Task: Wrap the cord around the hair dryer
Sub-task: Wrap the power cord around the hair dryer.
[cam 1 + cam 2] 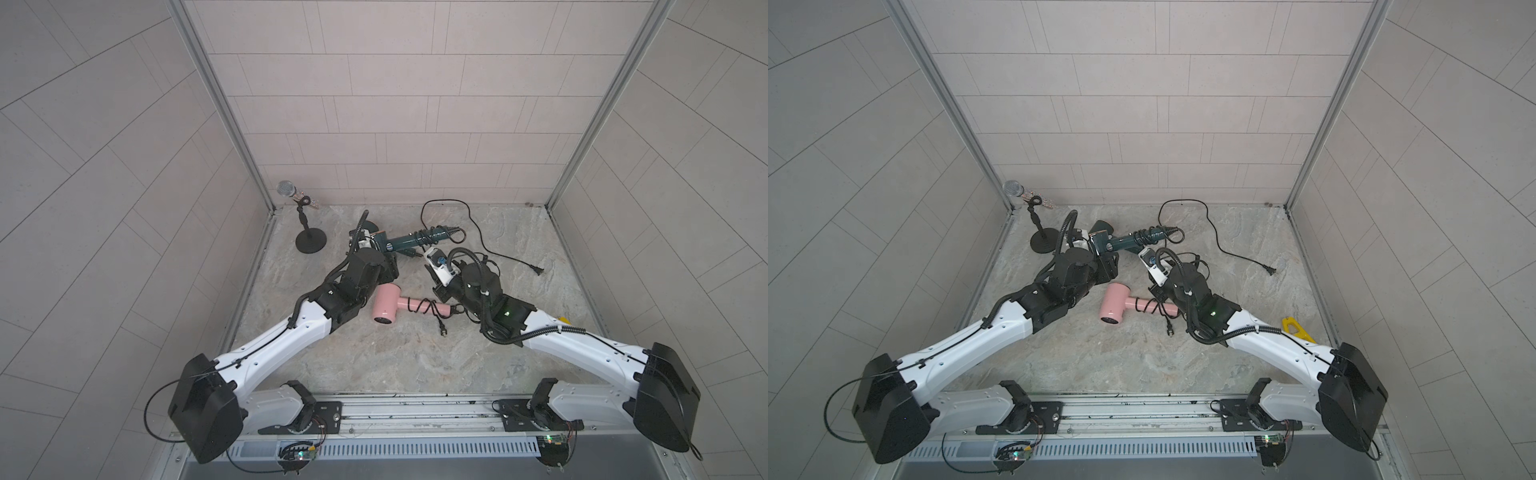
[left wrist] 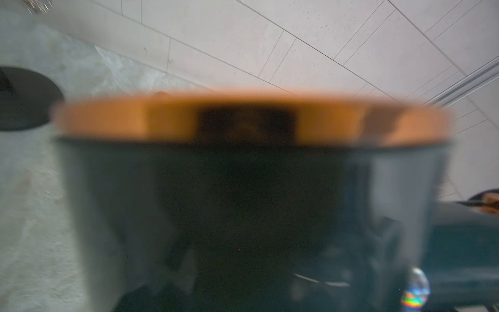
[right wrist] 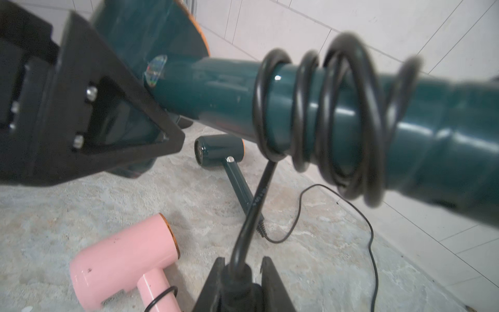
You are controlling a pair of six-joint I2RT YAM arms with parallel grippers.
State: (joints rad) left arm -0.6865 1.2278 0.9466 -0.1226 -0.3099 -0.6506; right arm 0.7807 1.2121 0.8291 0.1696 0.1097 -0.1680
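Left fingers are clamping the teal hair dryer, raised mid-frame in both top views, while right fingers are pinching its cord; slackening now is probably risking loose coils sliding off the handle.

We find the mic stand in the tabletop's far left corner. Right of it, the dryer is held above the far middle, the cord coiled on its handle, with a second dryer lying beneath. A third dryer lies mid-table, before them. A plug lies toward the right edge.
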